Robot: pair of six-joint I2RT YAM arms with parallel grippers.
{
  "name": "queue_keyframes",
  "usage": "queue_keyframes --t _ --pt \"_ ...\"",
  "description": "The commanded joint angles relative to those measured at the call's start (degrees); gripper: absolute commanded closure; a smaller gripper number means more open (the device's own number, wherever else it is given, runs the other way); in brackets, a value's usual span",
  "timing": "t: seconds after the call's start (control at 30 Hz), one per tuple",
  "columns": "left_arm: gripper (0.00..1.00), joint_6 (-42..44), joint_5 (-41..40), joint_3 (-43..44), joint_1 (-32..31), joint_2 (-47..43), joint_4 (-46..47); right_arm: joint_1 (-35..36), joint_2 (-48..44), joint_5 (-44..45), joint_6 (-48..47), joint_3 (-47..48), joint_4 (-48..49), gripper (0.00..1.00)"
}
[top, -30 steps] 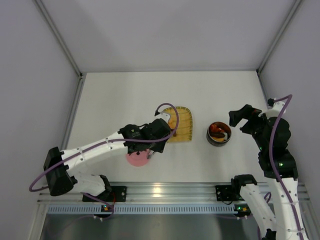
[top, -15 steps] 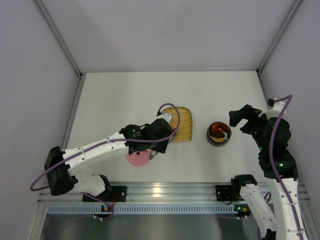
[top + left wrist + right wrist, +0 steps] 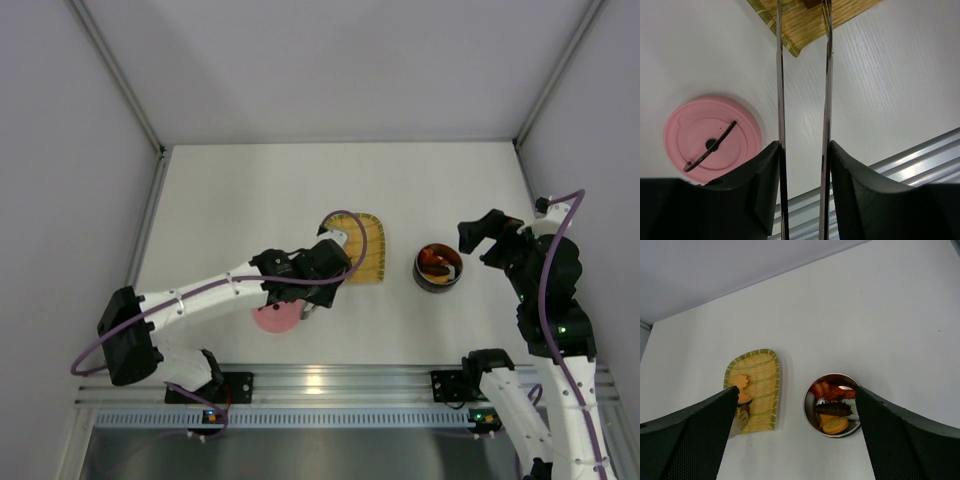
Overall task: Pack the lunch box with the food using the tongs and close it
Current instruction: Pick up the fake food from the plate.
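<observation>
tongs [image 3: 779,100] gripped by left gripper [image 3: 804,152], lid handle [image 3: 710,146] seen only from left wrist, right gripper [image 3: 796,392] wide open

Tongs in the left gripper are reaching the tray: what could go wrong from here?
The tongs are thin and held only between the fingers of the left gripper; they might twist or slip when squeezed. The pink lid lies close beside the tongs, so a low swing could knock it. The lunch box already holds several bits of food; another could roll out.
</observation>
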Motion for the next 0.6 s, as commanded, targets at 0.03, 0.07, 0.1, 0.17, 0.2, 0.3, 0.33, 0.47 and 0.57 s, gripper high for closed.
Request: queue_keyframes --t 0.03,0.07,0.1,0.17,0.2,0.3,0.33,0.47,0.57 --pt "0.54 0.12 -1.08 0.48 -0.33 1.2 3.14 -0.56 0.07 0.06 -0.59 1.8 -0.1 0.02" --pt "0.54 0.3 -1.17 0.57 -0.33 1.38 3.32 -0.56 0.15 0.14 -0.59 1.89 -0.1 0.02" --pt "0.55 0.38 -1.17 0.57 -0.33 1.64 3.49 -0.56 0.15 0.06 -0.59 1.98 -0.19 0.02" --pt "0.57 0.56 -1.43 0.84 -0.33 2.17 3.76 -0.56 0.15 0.23 -0.68 2.06 -0.28 0.02" --pt "0.58 0.56 -1.35 0.93 -0.33 2.35 3.76 -0.56 0.15 0.23 -0.68 2.06 -0.37 0.02" --pt "0.61 0.74 -1.35 1.19 -0.33 2.61 3.93 -0.56 0.07 0.32 -0.59 1.98 -0.46 0.02" --pt "0.64 0.74 -1.35 1.36 -0.33 2.79 3.93 -0.56 -0.02 0.23 -0.68 1.98 -0.46 0.02" --pt "0.69 0.91 -1.35 1.89 -0.33 2.44 3.58 -0.56 -0.11 0.32 -0.59 1.89 -0.46 0.02" --pt "0.71 1.35 -1.26 2.77 -0.33 1.82 3.23 -0.56 -0.28 0.32 -0.59 1.63 -0.37 0.02"
